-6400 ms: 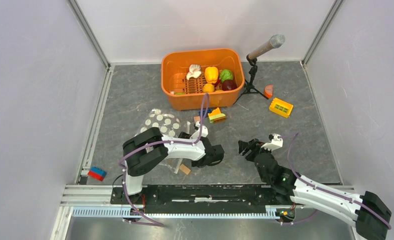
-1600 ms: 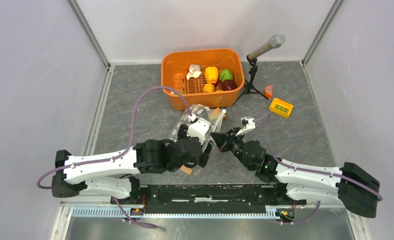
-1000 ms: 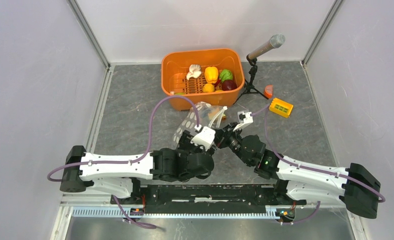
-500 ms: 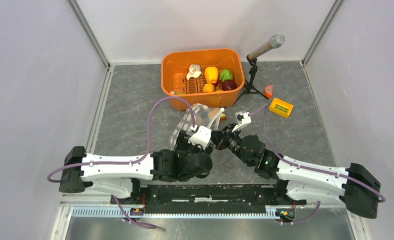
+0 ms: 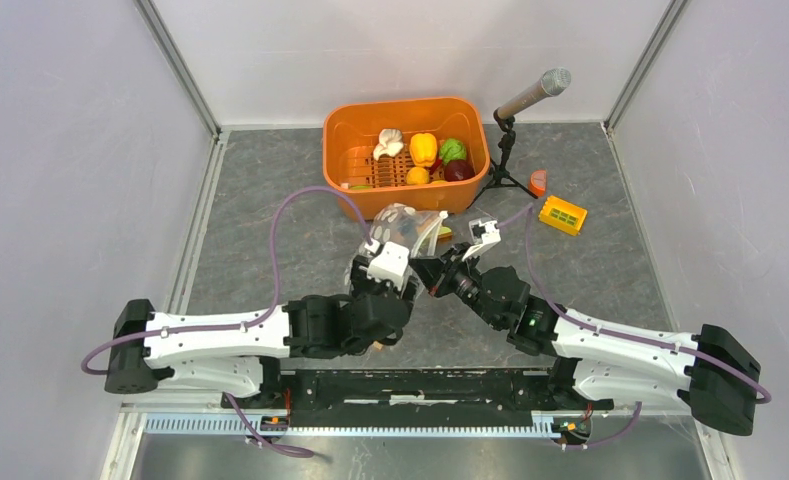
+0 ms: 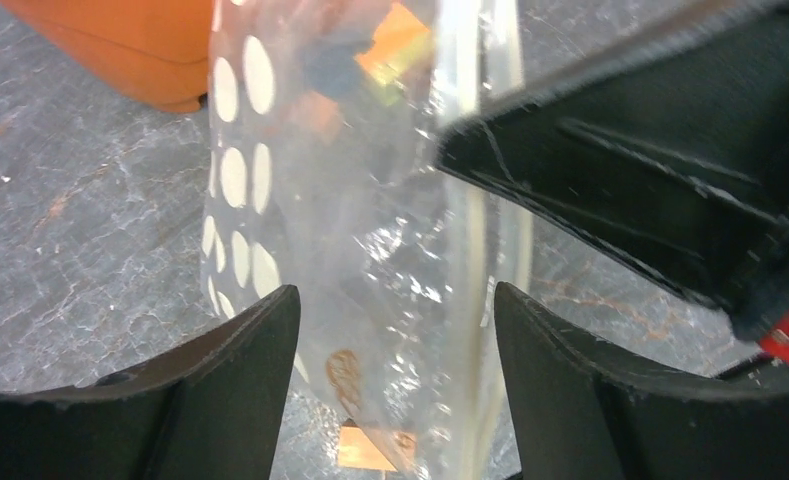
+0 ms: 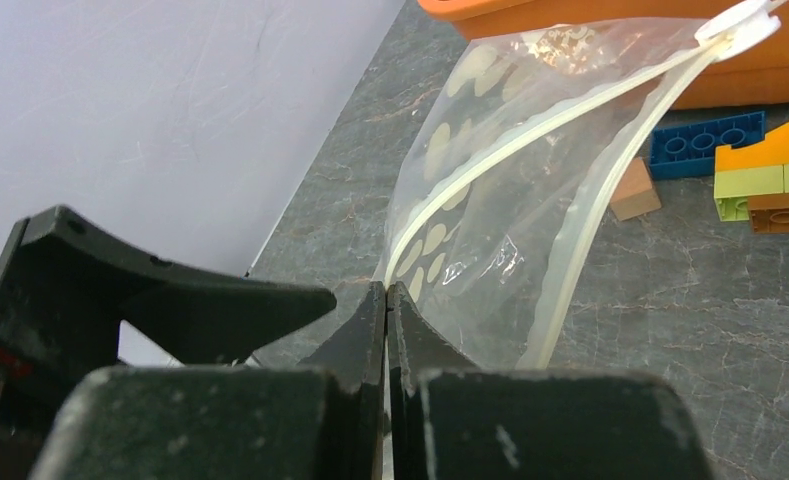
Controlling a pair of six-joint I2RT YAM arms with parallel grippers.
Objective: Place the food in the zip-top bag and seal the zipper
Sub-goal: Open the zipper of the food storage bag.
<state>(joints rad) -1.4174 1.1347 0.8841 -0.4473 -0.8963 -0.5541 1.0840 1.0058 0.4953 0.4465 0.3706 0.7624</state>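
Hanging between the 2 arms over the grey marbled table [image 5: 270, 230], the clear plastic zip-top bag with white dots [image 5: 407, 226] is just in front of the orange plastic basket [image 5: 342, 196]. The right gripper [image 7: 387, 305] has its 2 black fingers pressed together on 1 end of the bag's mouth, with only a thin line between them. From there the zipper [image 7: 530, 130], a narrow whitish strip, runs away toward the basket. Its 2 halves stand apart in a long loop, so the mouth is open, and they join at a small white slider [image 7: 740, 22]. The left gripper [image 6: 395, 300] is at medium width: its 2 dark fingers stand apart with the zip-top bag passing between them, and I cannot tell if they press on the film. Pieces of the toy food lie in the basket, among them a white toy garlic [image 5: 388, 143], a yellow toy pepper [image 5: 424, 148], a green toy cabbage [image 5: 453, 150], a dark red round piece [image 5: 459, 171] and a yellow-orange round piece [image 5: 418, 176]. On the table near the bag lie a blue building block [image 7: 708, 145], a small tan wooden cube [image 7: 635, 188] and an orange and green block [image 7: 770, 165]. A grey microphone on a small black tripod [image 5: 530, 96] stands just right of the basket.
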